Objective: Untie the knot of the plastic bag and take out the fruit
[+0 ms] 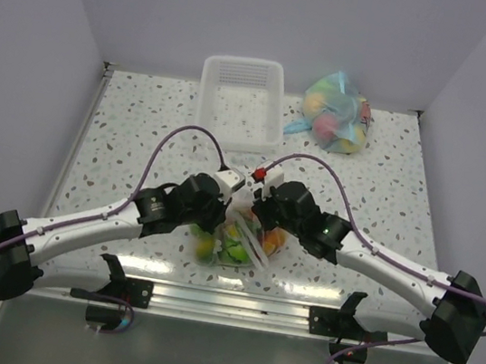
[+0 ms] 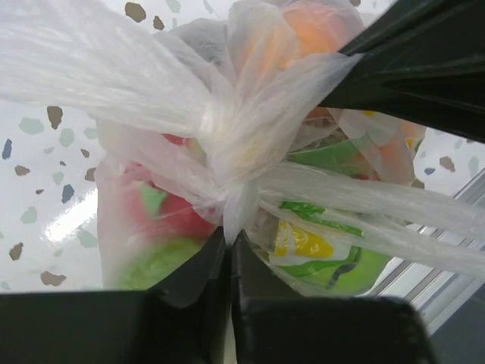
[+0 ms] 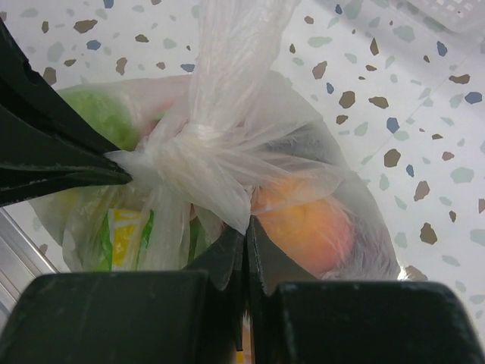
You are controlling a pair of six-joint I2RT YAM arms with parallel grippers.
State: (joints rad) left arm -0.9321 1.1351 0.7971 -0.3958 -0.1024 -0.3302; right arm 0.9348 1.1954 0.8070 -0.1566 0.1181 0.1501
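Bag (image 1: 236, 240) sits on the speckled desk (image 1: 142, 121) near its front edge, between the two arms, well apart from the white basket (image 1: 208, 94) and the blue-tinted bag (image 1: 335, 113) at the back. Left hand (image 2: 229, 236) clenched, with a fold of film coming off the knot (image 2: 227, 144) pinched between its fingers. Right hand (image 3: 246, 227) likewise clenched on a flap of film right at the knot, from the opposite side. Both grips are on thin plastic only, tips close together. Risks, as I judge them: pulling the wrong strand would cinch the knot tighter rather than loosen it; a hard tug apart could stretch or tear the film; the slippery fold could slide out of either pinch; the light bag may lift or drag across the desk instead of the knot giving. Knot looks tight: a whitish, bunched wad with twisted handle strips running off to the sides. Bag is colourless, crinkly, see-through, not yet opened. Fruit (image 3: 303, 224) all inside: an orange piece, green ones, something red, a yellow-and-green slice.
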